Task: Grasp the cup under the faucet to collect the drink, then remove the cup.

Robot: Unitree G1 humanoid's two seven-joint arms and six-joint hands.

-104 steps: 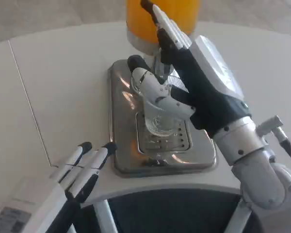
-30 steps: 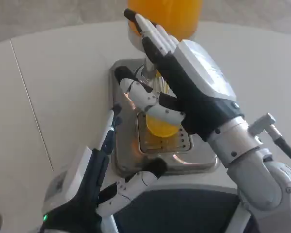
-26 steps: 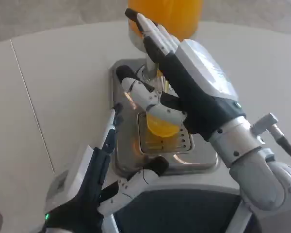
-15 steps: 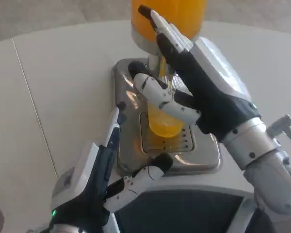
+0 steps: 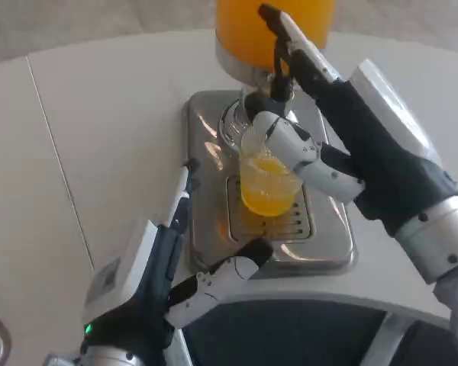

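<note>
Head view: right hand point(image 5: 366, 164) open at the dispenser's tap, the juice-filled cup point(image 5: 269, 183) standing on the drip tray point(image 5: 214, 221). Left hand point(image 5: 164, 286) hovering nearby, fingers point(image 5: 182, 200) spread, holding nothing.

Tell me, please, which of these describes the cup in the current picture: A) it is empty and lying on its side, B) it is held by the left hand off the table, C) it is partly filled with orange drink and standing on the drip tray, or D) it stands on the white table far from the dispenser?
C: the cup holds orange drink, standing on the metal drip tray, with the right hand not gripping it.
</note>
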